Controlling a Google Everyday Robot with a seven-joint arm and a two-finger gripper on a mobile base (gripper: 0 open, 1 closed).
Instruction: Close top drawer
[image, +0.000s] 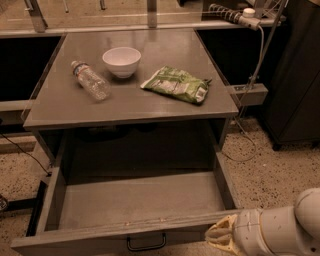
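The top drawer (135, 200) is a wide grey drawer pulled far out from under the tabletop, and it is empty inside. Its flat front panel runs along the bottom of the view with a small black handle (146, 243) at its centre. My gripper (218, 236) is at the bottom right, at the right end of the drawer's front panel, level with its top edge. The white arm (280, 230) comes in behind it from the right edge.
On the grey tabletop (150, 105) stand a white bowl (121, 61), a clear plastic bottle (91, 80) lying on its side, and a green snack bag (177, 84). A dark cabinet (295, 70) stands at the right. The floor is speckled, with cables.
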